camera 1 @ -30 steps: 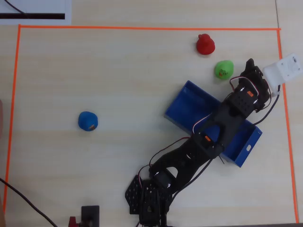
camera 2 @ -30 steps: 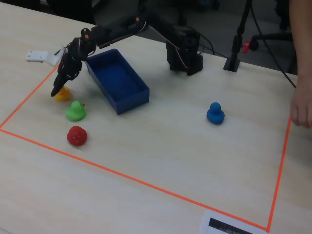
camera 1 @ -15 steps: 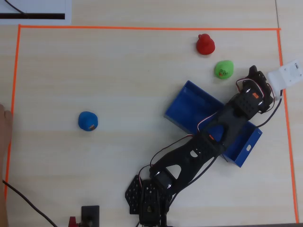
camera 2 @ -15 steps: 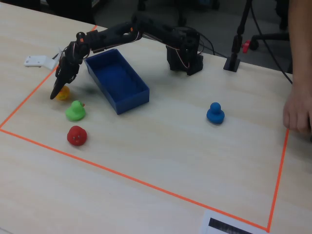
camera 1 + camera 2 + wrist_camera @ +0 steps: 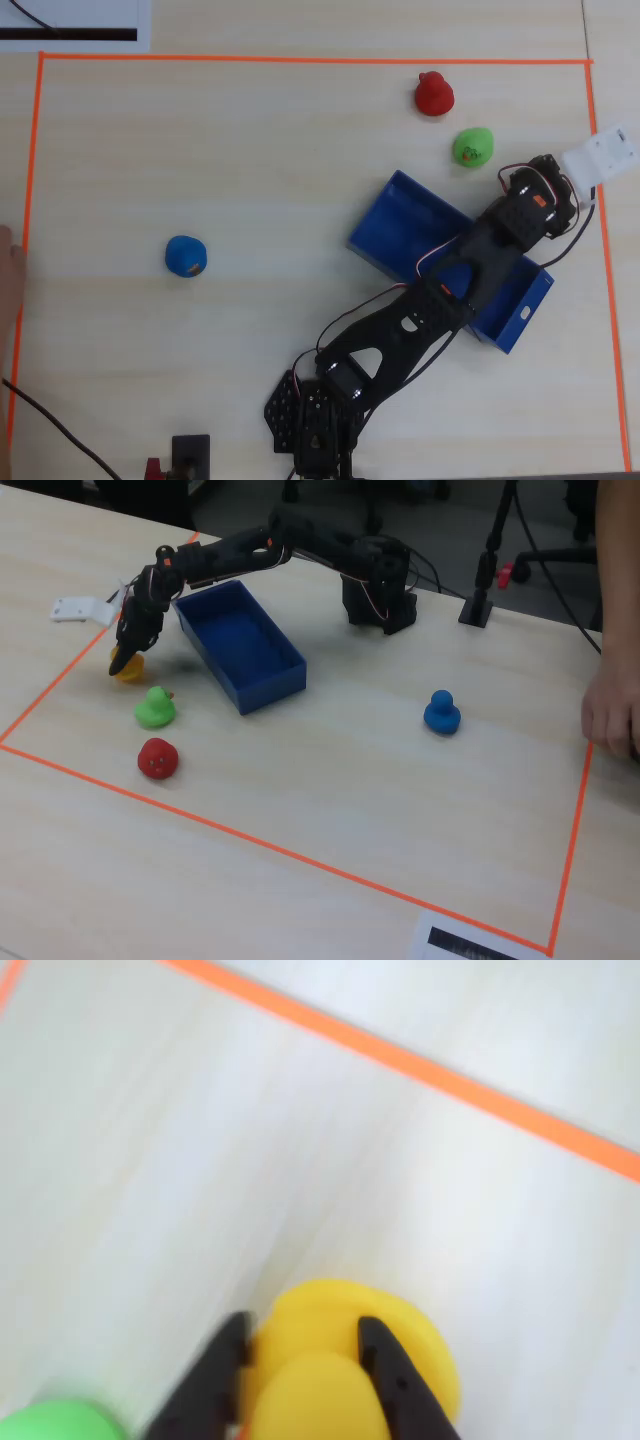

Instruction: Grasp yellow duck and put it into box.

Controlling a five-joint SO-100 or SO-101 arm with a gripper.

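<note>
The yellow duck (image 5: 345, 1375) sits between my two black fingers (image 5: 215, 1380) in the wrist view, and both fingers touch it. My gripper (image 5: 300, 1335) is closed on it, low over the table. In the fixed view the gripper (image 5: 128, 656) stands over the duck (image 5: 129, 669), left of the blue box (image 5: 245, 645). In the overhead view the gripper (image 5: 553, 178) is past the box's (image 5: 410, 215) right end, and the arm hides the duck.
A green duck (image 5: 154, 708) lies close beside the gripper and shows in the wrist view (image 5: 50, 1422). A red duck (image 5: 158, 758) is nearer the tape border (image 5: 420, 1065). A blue duck (image 5: 441, 711) stands far off. A white part (image 5: 85, 608) on my gripper reaches over the tape. A person's hand (image 5: 612, 705) rests at the right edge.
</note>
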